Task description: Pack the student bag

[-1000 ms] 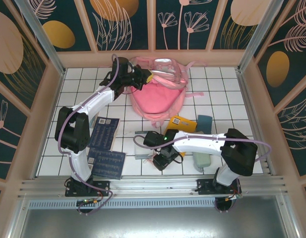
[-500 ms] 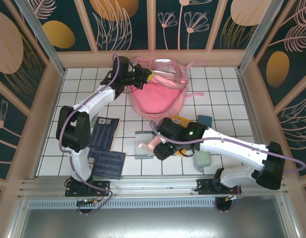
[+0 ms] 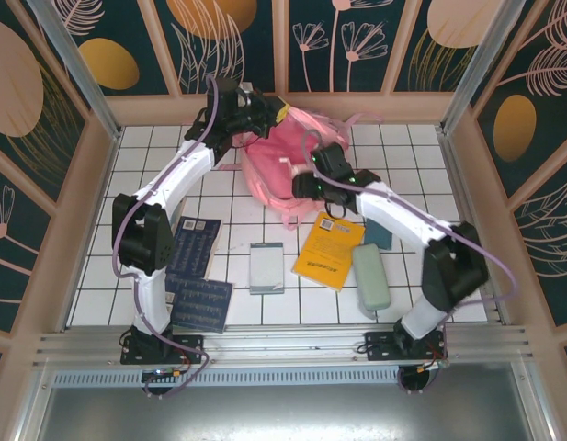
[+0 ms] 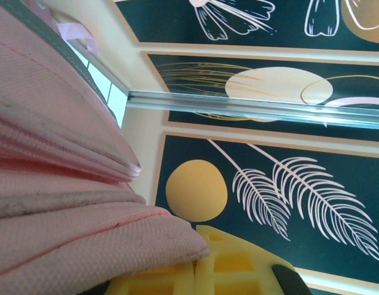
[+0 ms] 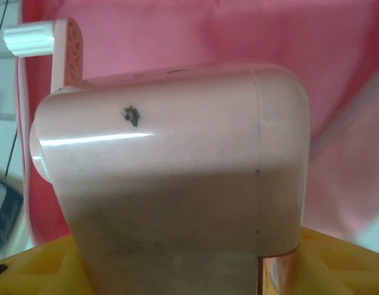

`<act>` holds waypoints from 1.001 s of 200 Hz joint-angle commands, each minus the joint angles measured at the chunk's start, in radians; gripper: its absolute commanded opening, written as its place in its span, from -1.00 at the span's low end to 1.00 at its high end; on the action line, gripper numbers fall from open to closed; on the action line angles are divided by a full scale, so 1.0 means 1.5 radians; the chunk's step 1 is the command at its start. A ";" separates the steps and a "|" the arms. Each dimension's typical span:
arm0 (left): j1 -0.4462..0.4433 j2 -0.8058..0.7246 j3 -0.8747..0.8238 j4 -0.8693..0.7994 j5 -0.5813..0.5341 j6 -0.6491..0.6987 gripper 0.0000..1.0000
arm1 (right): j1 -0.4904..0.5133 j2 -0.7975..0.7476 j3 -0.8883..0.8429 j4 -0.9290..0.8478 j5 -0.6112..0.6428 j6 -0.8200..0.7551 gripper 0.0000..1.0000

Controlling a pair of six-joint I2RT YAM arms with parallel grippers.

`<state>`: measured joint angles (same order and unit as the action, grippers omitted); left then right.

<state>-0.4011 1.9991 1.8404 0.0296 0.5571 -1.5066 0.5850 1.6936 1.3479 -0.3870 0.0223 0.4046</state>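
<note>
Right end effector (image 3: 312,181) has swung to the student bag (image 3: 276,175) at the surface's (image 3: 154,165) far middle, pinching a pink pencil sharpener (image 5: 171,172). Left end effector (image 3: 267,114) pinches the bag's rim, likely holding it open.

— What's on the left?
— Thick folds of a pink woven-fabric backpack (image 4: 60,184). The lowest fold lies on a yellow latticed plastic finger (image 4: 232,267) at the bottom edge.
— And behind?
— A dark teal wall panel (image 4: 269,196) with pale fern leaves and an orange disc (image 4: 196,189). A silver metal rail (image 4: 257,110) runs above it, beside a sliver of white tiled floor (image 4: 109,92).
</note>
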 commanded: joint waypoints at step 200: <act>-0.044 0.008 0.025 0.118 -0.012 -0.054 -1.00 | 0.044 0.003 -0.068 0.445 0.073 -0.242 0.96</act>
<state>-0.4625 2.0037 1.8404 0.1192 0.5007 -1.5768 0.5869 1.9125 1.3972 0.1047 0.2329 0.2134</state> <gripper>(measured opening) 0.062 0.983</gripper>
